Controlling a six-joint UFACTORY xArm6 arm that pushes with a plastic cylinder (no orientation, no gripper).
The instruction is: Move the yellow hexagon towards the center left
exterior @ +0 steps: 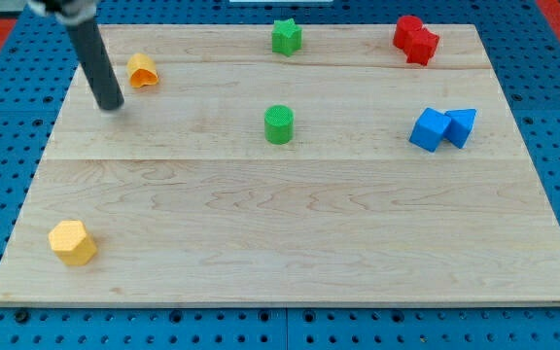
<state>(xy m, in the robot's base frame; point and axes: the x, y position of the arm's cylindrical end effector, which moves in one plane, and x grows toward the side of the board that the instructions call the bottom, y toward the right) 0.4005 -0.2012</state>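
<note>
The yellow hexagon [72,242] sits near the bottom left corner of the wooden board [290,224]. My tip [111,105] is at the upper left of the board, far above the hexagon and a little to its right. The tip stands just left of and below an orange arch-shaped block [142,71], not touching it.
A green star [286,37] is at the top centre. A green cylinder [278,124] is near the middle. Two red blocks [415,40] sit together at the top right. A blue cube [429,129] and a blue triangular block [461,126] touch at the right.
</note>
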